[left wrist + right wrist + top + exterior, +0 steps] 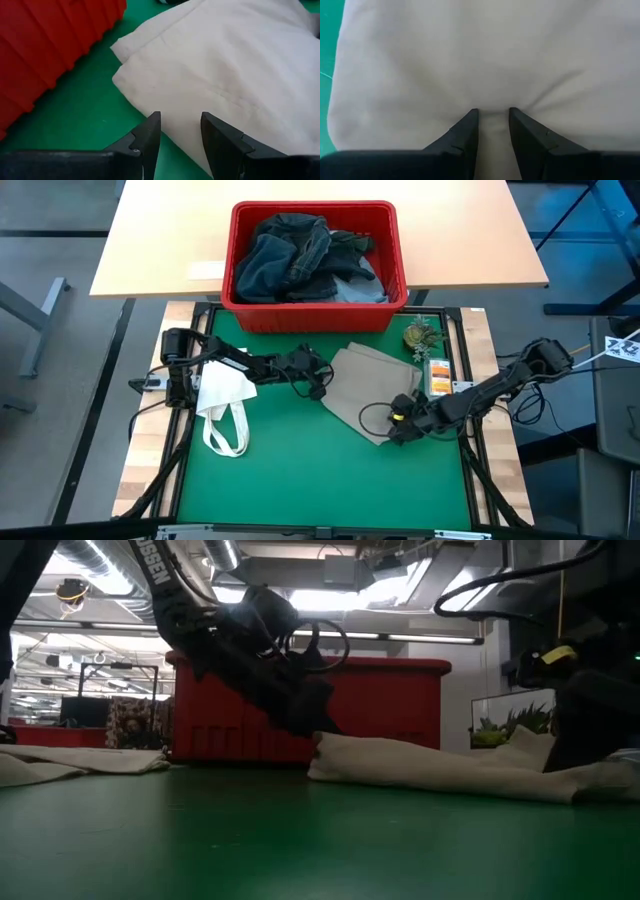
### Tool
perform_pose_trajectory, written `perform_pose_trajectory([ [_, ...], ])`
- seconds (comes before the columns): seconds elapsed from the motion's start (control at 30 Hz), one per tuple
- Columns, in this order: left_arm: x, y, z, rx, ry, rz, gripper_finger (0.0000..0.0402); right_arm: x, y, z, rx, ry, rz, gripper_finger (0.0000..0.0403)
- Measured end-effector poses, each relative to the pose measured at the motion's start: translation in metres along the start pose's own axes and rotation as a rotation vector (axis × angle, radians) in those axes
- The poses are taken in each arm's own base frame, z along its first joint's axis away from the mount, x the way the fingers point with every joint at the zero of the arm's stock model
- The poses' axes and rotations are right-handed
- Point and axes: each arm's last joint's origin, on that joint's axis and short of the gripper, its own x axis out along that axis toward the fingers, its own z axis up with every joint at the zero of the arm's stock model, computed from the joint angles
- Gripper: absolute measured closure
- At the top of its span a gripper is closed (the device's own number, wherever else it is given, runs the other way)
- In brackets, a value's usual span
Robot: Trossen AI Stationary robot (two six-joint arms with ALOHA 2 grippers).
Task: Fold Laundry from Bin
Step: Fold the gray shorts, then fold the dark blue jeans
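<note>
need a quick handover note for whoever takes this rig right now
Left hand: open, at the near-left edge of the beige trousers, not gripping.
Right hand: open over the trousers at their near-right end.
Trousers lie on the green mat, partly folded.
Red bin holds the remaining dark and blue garments.
Left to do: finish this fold, then the rest.

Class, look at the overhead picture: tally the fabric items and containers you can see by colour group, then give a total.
Beige fabric trousers on the green mat: 1
White fabric tote bag with looped straps: 1
Large red rectangular plastic bin: 1
Heap of dark and blue garments in it: 1
Total: 4
</note>
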Motion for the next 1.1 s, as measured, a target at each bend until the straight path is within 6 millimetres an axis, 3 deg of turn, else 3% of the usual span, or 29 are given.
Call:
perform_pose_trajectory([
  [0.23,-0.018,0.003,0.026,-0.027,-0.088,-0.004,0.0266,-0.018,0.017,0.021,-0.072,-0.008,0.028,0.0293],
  [0.43,-0.052,0.014,0.065,-0.031,-0.237,0.008,0.0266,-0.036,0.036,0.043,-0.168,-0.076,0.083,0.0293],
  [0.77,-0.112,0.074,0.118,-0.066,-0.528,0.279,0.0266,-0.071,0.062,0.082,-0.285,-0.259,0.12,0.0293],
  [0.9,-0.123,0.1,0.143,-0.091,-0.601,0.337,0.0266,-0.087,0.069,0.097,-0.343,-0.35,0.094,0.0293],
  [1.1,-0.124,0.129,0.202,-0.049,-0.619,0.362,0.0267,-0.11,0.073,0.123,-0.406,-0.44,0.062,0.0293],
])
